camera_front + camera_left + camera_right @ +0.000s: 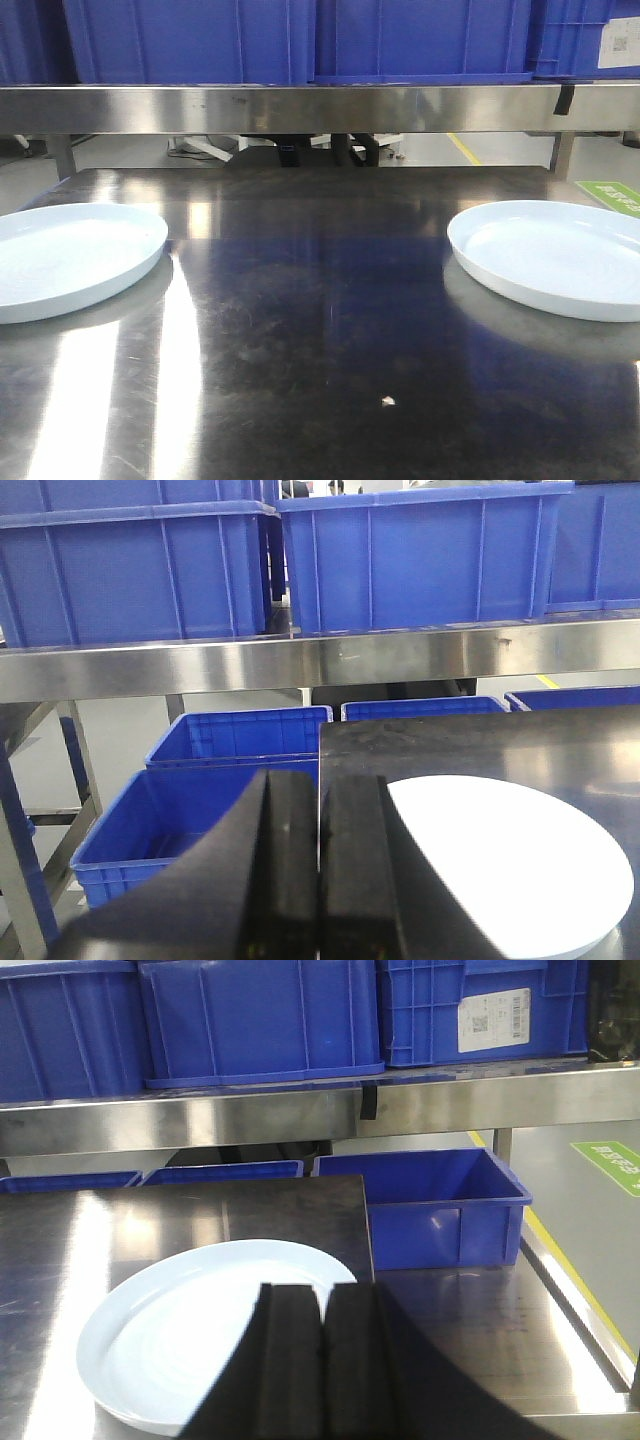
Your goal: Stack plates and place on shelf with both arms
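Note:
Two pale bluish-white plates lie on the steel tabletop. The left plate [70,255] is at the left edge of the front view, and also shows in the left wrist view [510,865]. The right plate [555,255] is at the right edge, and also shows in the right wrist view [190,1330]. The shelf rail [300,108] runs across the back. My left gripper [319,790] is shut and empty, above the table's left edge beside the left plate. My right gripper [324,1300] is shut and empty, over the right plate's near right rim. Neither gripper shows in the front view.
Big blue crates [190,40] stand on the shelf. More blue crates [235,740] sit on the floor left of the table, and one [435,1205] sits at its right. A small white speck [388,401] lies on the tabletop [320,300].

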